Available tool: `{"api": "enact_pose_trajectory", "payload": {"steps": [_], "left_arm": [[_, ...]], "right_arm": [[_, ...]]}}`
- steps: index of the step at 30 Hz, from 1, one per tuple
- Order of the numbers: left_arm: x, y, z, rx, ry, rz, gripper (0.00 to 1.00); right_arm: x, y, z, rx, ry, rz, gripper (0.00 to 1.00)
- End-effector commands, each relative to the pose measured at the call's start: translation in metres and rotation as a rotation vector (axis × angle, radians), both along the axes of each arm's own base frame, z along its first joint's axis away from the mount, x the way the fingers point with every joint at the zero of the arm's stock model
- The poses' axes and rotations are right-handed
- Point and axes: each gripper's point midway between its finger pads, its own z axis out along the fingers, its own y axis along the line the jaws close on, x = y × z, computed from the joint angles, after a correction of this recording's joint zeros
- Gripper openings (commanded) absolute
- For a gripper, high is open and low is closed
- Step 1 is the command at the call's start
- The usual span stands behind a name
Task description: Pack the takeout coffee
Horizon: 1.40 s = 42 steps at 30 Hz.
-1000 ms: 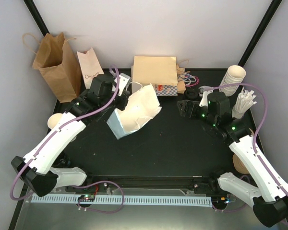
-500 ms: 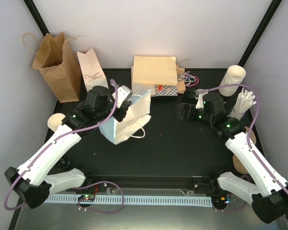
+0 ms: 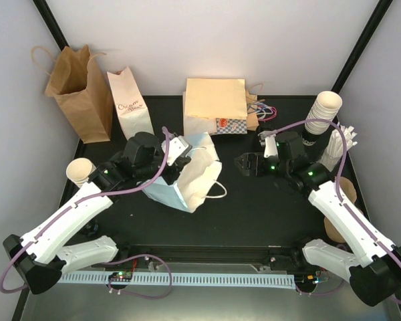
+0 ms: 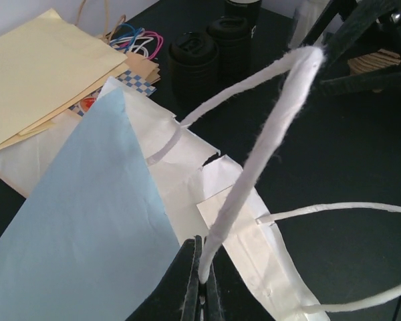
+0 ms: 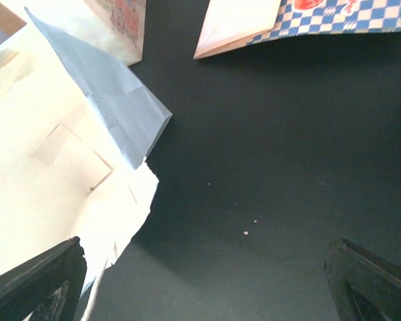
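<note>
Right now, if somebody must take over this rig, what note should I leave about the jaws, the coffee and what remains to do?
Left gripper: jaws shut on the cord handle of the white bag.
Right gripper: jaws open and empty, above the table.
White bag: tilted at mid-table, with its mouth toward the right gripper. The part of its inside seen from the right wrist holds no cup.
Takeout coffee: the black lidded cups on the table beyond the bag.
Done: the bag is gripped by its handle.
Left: put the coffee in the bag.
</note>
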Motion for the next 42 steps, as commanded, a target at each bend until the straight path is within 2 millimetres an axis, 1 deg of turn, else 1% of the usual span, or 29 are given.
{"api": "enact_pose_trajectory", "payload": {"steps": [1, 4, 7, 8, 10, 11, 12, 14, 17, 18, 21, 24, 26, 29, 31, 33, 35, 36, 38, 42], "left_arm": [[-0.002, 0.001, 0.010, -0.005, -0.053, -0.005, 0.02], [0.005, 0.007, 0.018, -0.010, -0.076, 0.052, 0.01], [0.003, 0.007, 0.030, -0.029, -0.092, 0.048, 0.01], [-0.003, 0.005, 0.034, -0.033, -0.097, 0.007, 0.02], [-0.029, -0.004, 0.037, -0.045, -0.091, -0.149, 0.02], [-0.044, -0.009, 0.034, -0.053, -0.085, -0.232, 0.02], [-0.055, -0.012, 0.024, -0.062, -0.069, -0.294, 0.02], [-0.074, -0.014, 0.016, -0.092, -0.033, -0.374, 0.01], [-0.101, -0.017, 0.012, -0.168, 0.017, -0.475, 0.02], [-0.110, -0.016, 0.014, -0.197, 0.010, -0.510, 0.02], [-0.131, -0.015, 0.011, -0.245, -0.012, -0.579, 0.02], [-0.139, -0.012, 0.005, -0.244, -0.038, -0.598, 0.02], [-0.136, -0.011, 0.002, -0.230, -0.043, -0.574, 0.02], [-0.118, -0.009, 0.001, -0.198, -0.054, -0.482, 0.02], [-0.098, -0.006, 0.004, -0.174, -0.075, -0.370, 0.02], [-0.066, 0.005, 0.008, -0.159, -0.065, -0.166, 0.02], [-0.040, 0.017, 0.019, -0.157, -0.060, 0.005, 0.01], [-0.031, 0.020, 0.026, -0.160, -0.065, 0.043, 0.01], [-0.019, 0.018, 0.043, -0.193, -0.072, 0.066, 0.02], [0.007, 0.013, 0.061, -0.251, -0.052, 0.091, 0.01]], "right_arm": [[-0.008, 0.012, -0.008, -0.004, 0.012, 0.073, 1.00], [-0.007, 0.011, -0.009, -0.019, 0.010, 0.067, 1.00], [-0.004, 0.006, -0.004, -0.030, -0.017, 0.037, 1.00], [-0.003, 0.003, -0.003, -0.037, -0.029, 0.019, 1.00], [-0.001, -0.002, 0.001, -0.045, -0.051, -0.005, 1.00], [0.000, -0.004, 0.002, -0.049, -0.060, -0.017, 1.00], [0.000, -0.006, 0.004, -0.048, -0.073, -0.025, 1.00], [0.000, -0.007, 0.006, -0.041, -0.098, -0.028, 1.00], [-0.003, -0.005, 0.011, -0.018, -0.140, -0.011, 1.00], [-0.004, -0.004, 0.013, -0.009, -0.154, 0.001, 1.00], [-0.008, 0.001, 0.019, 0.020, -0.192, 0.038, 1.00], [-0.010, 0.002, 0.021, 0.036, -0.216, 0.050, 1.00], [-0.009, 0.001, 0.020, 0.029, -0.218, 0.044, 1.00], [-0.007, -0.003, 0.017, 0.009, -0.212, 0.021, 1.00], [-0.004, -0.010, 0.014, -0.014, -0.211, -0.018, 1.00], [0.000, -0.019, 0.011, -0.045, -0.207, -0.076, 1.00], [0.003, -0.029, 0.009, -0.073, -0.206, -0.128, 1.00], [0.004, -0.033, 0.009, -0.083, -0.208, -0.149, 1.00], [0.006, -0.038, 0.010, -0.095, -0.212, -0.175, 1.00], [0.008, -0.049, 0.014, -0.115, -0.213, -0.244, 1.00]]}}
